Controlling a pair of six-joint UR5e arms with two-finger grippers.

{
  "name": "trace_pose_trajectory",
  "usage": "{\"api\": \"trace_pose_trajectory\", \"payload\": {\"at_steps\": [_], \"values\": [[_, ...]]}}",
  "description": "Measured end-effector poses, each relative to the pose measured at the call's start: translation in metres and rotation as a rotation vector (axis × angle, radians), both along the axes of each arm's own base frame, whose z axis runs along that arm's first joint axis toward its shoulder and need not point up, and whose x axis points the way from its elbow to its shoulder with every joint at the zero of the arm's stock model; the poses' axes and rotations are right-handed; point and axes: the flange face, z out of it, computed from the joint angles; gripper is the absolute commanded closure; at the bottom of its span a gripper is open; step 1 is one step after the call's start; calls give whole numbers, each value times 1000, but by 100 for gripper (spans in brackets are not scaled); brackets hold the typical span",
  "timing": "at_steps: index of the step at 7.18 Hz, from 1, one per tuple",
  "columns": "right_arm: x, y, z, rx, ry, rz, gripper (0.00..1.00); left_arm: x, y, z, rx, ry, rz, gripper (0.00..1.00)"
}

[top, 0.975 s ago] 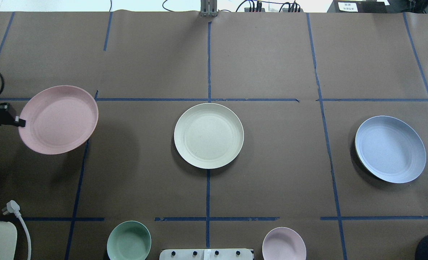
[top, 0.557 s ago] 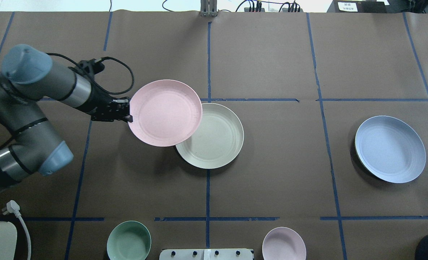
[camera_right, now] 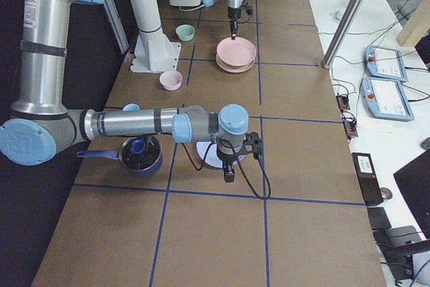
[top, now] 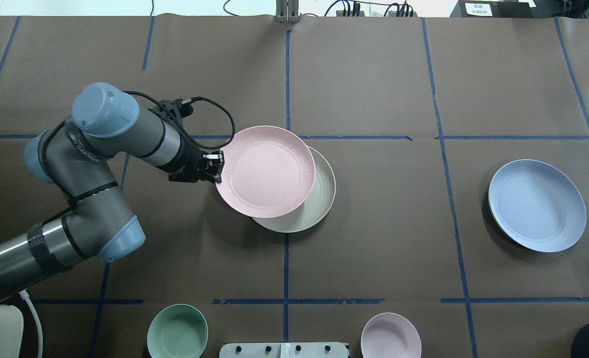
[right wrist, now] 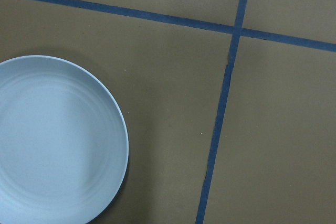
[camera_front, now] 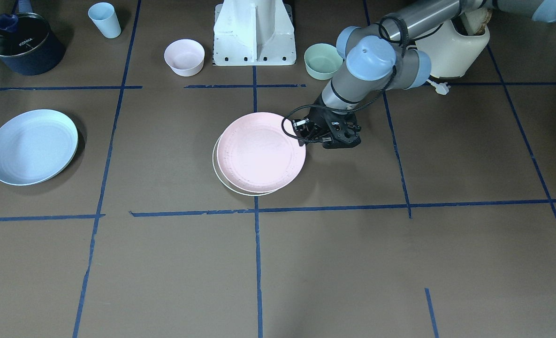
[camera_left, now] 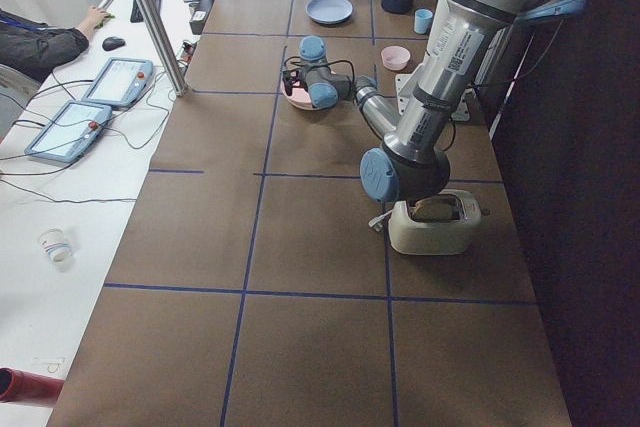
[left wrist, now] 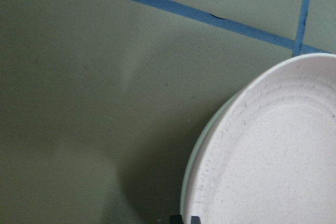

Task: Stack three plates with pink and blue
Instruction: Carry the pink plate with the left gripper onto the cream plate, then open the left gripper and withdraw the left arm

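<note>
- Overhead: the pink plate [top: 265, 171] sits over the white plate [top: 319, 201], shifted toward 10 o'clock. A white crescent shows from 2 to 7 o'clock. Whether the two touch cannot be told. The left fingers [top: 218, 166] are clamped on the pink rim at 9 o'clock. The blue plate [top: 537, 205] lies flat on the desk [top: 374, 74], well apart at 3 o'clock.
- Front-facing: the pink plate covers nearly all of the white plate. Only a thin white edge shows from 6 to 9 o'clock. The left fingers grip the pink rim at 2 o'clock. The blue plate lies well apart at 9 o'clock.
- Exterior left: the left arm [camera_left: 400, 137] hides most of the pink plate. The blue plate lies at the far end of the desk.
- Exterior right: the right fingers [camera_right: 229, 174] point down at the near edge of the blue plate, which the right arm [camera_right: 134, 124] mostly hides. They are apart.
- Left wrist: the pink rim fills the 4 o'clock corner, with a thin white edge just outside it. The left fingers meet the pink rim at 6 o'clock.
- Right wrist: the blue plate fills the 8 o'clock corner, flat on the desk.
</note>
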Motion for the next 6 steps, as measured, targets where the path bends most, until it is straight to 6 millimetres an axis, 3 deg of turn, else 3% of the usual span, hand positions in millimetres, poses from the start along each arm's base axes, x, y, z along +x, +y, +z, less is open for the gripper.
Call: {"api": "trace_pose_trajectory", "payload": {"at_steps": [1,3,4,5,6], "values": [[0,0,0,-1,0,0,0,10,5,-6,-14,-2,-5,0],[0,0,-1,1,-1,0,0,9,5,0,-11,-13,-3,0],[0,-1,-2,4,-1,0,0,-8,-1,16,16,-26,13,0],[0,-3,-3,11,-2,0,0,-46,-17,41,60,-38,40,0],[0,-3,-4,20,-2,1,0,-104,-34,77,127,-60,73,0]]}}
